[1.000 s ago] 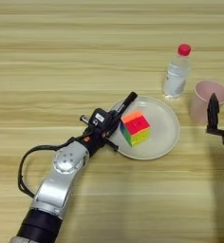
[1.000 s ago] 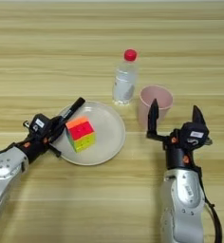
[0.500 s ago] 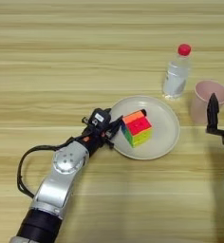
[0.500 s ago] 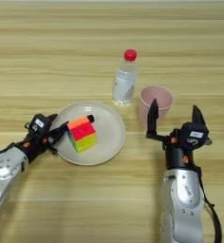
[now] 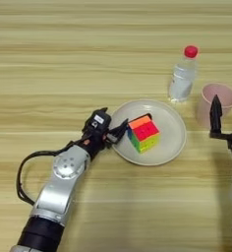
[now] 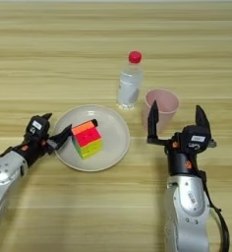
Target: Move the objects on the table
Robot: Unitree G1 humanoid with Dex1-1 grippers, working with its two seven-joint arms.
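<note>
the cube [image 5: 143,133] sat on the plate [image 5: 169,147], light, rigid, slick-faced; best pinched across flat sides. the left gripper [image 5: 112,132] reached its edge, fingers parted. the right gripper [image 6: 176,120] stood spread beside the cup [image 6: 163,104].

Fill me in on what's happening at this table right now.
The left hand is at the near-left rim of a pale plate, its black fingers reaching toward the puzzle cube that sits on the plate. A black marker pen pokes out from behind the cube. The right hand is open, one finger just in front of the pink cup, gripping nothing. A clear bottle with a red cap stands upright behind the plate.
</note>
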